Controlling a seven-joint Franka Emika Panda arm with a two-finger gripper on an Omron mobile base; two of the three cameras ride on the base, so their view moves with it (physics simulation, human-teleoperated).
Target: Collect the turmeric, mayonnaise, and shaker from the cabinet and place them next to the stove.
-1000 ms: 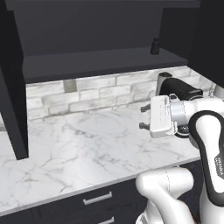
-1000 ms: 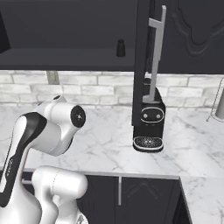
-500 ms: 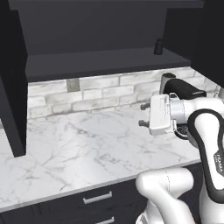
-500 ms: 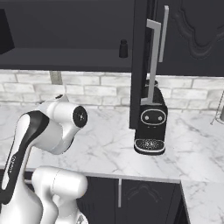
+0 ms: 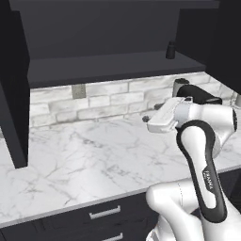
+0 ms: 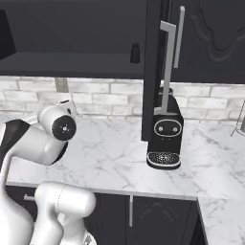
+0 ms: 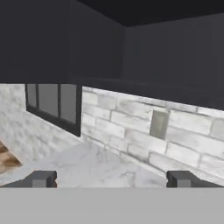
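Note:
The black cabinet (image 5: 108, 63) hangs open over the marble counter (image 5: 84, 155). A small black shaker (image 5: 170, 50) stands at the right end of its shelf; the right base view has this shaker (image 6: 135, 53) beside the open cabinet door (image 6: 153, 72). My gripper (image 5: 153, 113) hovers over the counter, below the shelf and left of the shaker, jaws open and empty. In the hand view the gripper (image 7: 111, 179) points at the brick backsplash under the cabinet (image 7: 96, 43). The turmeric, the mayonnaise and the stove are out of view.
A black coffee machine (image 6: 165, 134) stands on the counter under the open door, just right of my hand. A wall outlet (image 5: 78, 91) sits in the backsplash. Another open cabinet door (image 5: 12, 94) hangs at the left. Drawers with silver handles (image 5: 104, 212) run below the counter edge.
Both base views have drifted slightly, so the base has moved a little. My hand has risen a touch and tilted. The jaws stay open.

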